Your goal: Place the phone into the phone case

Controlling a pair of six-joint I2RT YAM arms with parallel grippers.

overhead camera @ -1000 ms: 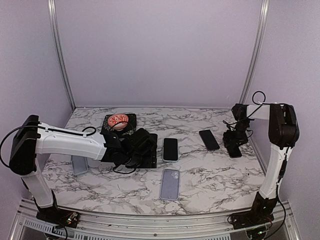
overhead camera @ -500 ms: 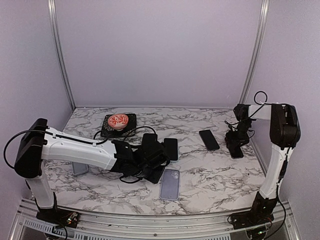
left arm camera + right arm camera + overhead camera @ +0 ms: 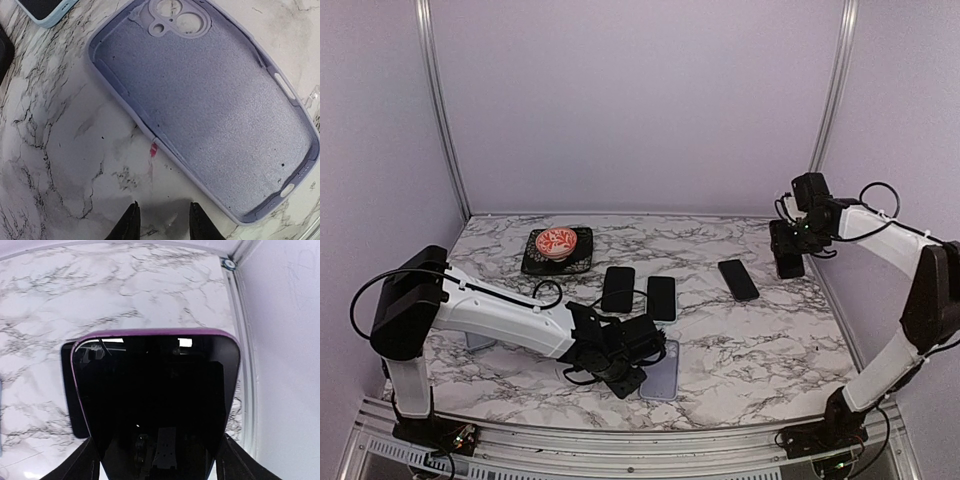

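Insertion has not begun: the lilac phone case [image 3: 210, 115] lies hollow-up and empty near the front edge of the desk [image 3: 760, 350]. The left gripper [image 3: 161, 220] has its jaws narrow and empty just beside the case's rim. The right gripper [image 3: 792, 250] has its jaws spread wide around the phone [image 3: 155, 390], aloft by the right wall. Bare marble lies between, apart from three dark handsets [image 3: 738, 280].
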